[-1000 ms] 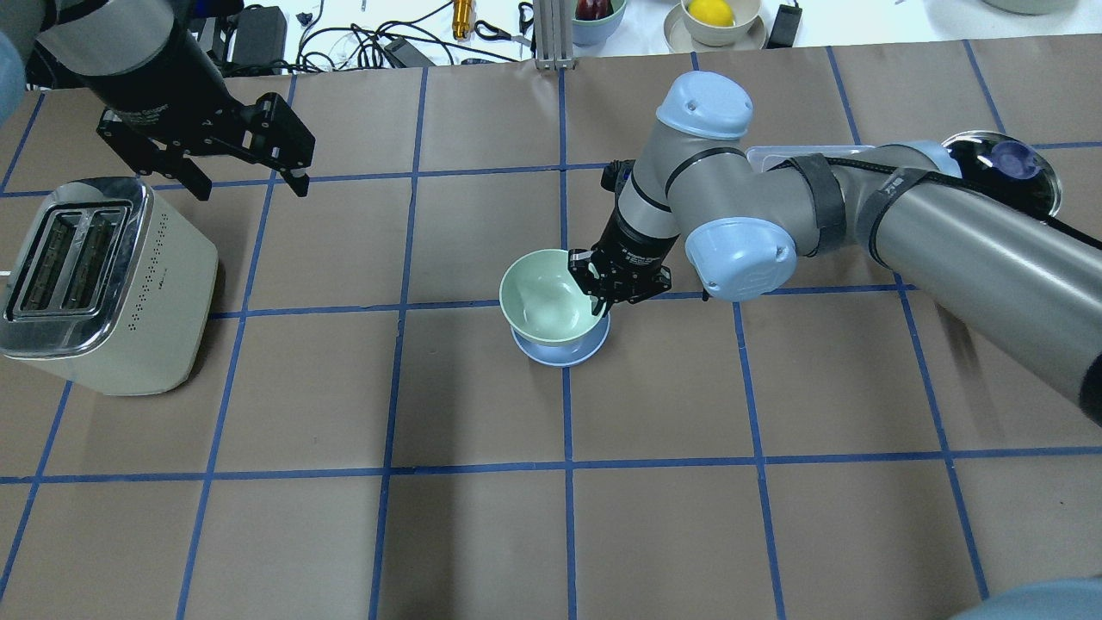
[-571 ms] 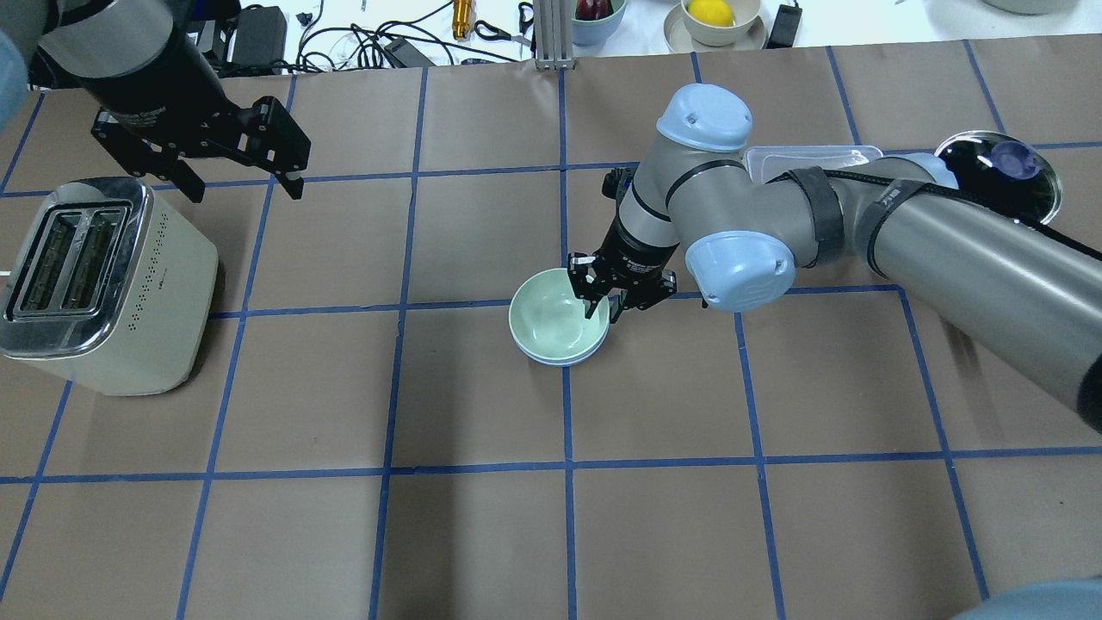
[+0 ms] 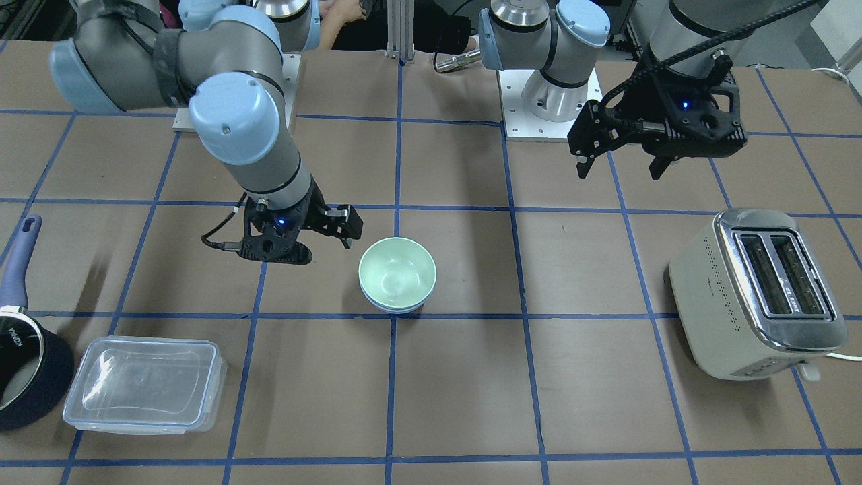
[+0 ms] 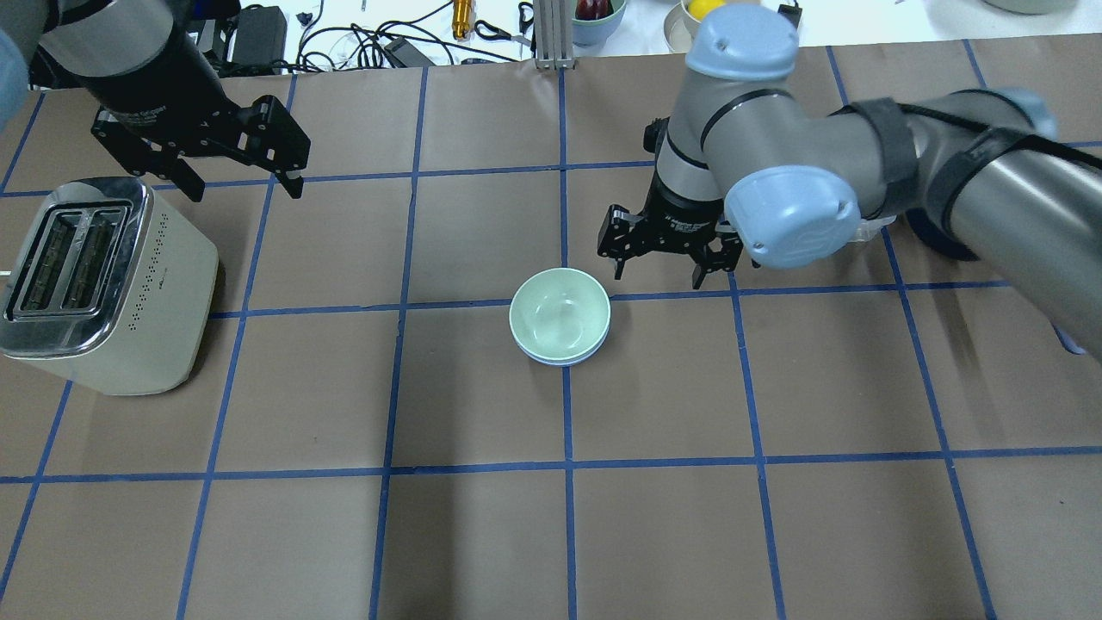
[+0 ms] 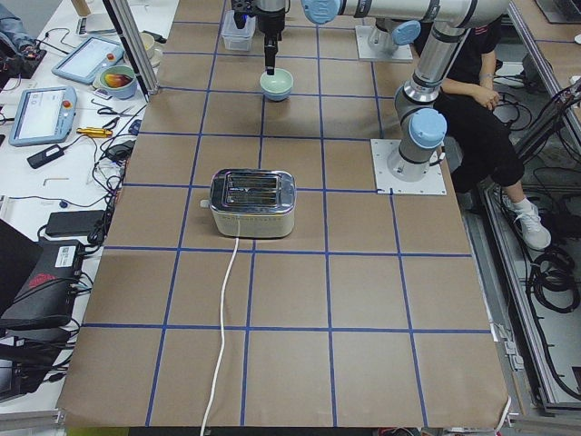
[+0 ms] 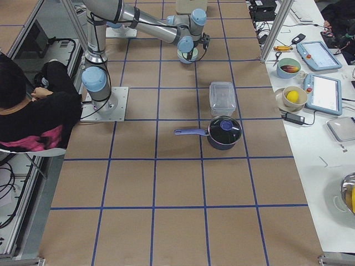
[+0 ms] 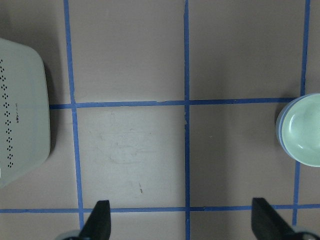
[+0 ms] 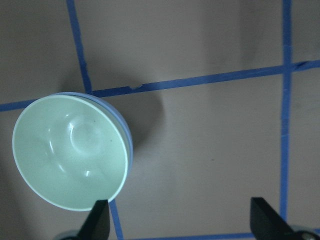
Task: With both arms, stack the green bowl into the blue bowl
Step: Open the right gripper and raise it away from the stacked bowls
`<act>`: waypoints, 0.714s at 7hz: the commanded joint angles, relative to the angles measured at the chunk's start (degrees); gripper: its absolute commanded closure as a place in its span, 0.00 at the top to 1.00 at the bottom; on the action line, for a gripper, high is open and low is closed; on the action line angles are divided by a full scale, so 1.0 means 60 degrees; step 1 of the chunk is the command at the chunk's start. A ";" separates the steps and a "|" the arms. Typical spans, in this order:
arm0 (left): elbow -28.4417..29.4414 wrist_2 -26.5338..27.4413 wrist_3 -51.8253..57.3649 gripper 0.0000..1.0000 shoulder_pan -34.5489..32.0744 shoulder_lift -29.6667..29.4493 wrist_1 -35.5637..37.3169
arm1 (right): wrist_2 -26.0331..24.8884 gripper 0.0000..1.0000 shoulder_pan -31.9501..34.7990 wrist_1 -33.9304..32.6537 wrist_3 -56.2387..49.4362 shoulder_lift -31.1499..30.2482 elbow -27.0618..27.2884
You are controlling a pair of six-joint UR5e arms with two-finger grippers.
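The mint-green bowl (image 4: pixel 560 312) sits nested inside the pale blue bowl (image 4: pixel 561 360) at the table's middle; only the blue bowl's rim shows beneath it. Both also show in the front view, green (image 3: pixel 397 273) over blue (image 3: pixel 397 308), and in the right wrist view, green (image 8: pixel 70 150) in blue (image 8: pixel 128 134). My right gripper (image 4: pixel 659 277) is open and empty, raised just beyond and to the right of the bowls, clear of them. My left gripper (image 4: pixel 245 186) is open and empty, hovering far left above the toaster's far side.
A cream toaster (image 4: pixel 103 284) stands at the left edge. A clear lidded container (image 3: pixel 145 384) and a dark pot with a blue handle (image 3: pixel 27 377) lie on my right side. Cables and fruit bowls (image 4: pixel 710 17) sit past the far edge.
My right gripper set the green bowl down into the blue bowl, let go, opened wide and pulled up and back to the right. The left arm barely moved.
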 commanded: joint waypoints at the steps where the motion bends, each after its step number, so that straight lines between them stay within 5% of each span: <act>1: -0.0009 -0.0016 -0.0015 1.00 0.0000 -0.0002 0.0005 | -0.0561 1.00 -0.0120 0.1762 -0.0122 -0.0808 -0.1172; 5: -0.0039 -0.0002 -0.0015 1.00 -0.0015 -0.0002 -0.0010 | -0.0678 1.00 -0.1481 0.3005 -0.1836 -0.1861 -0.1645</act>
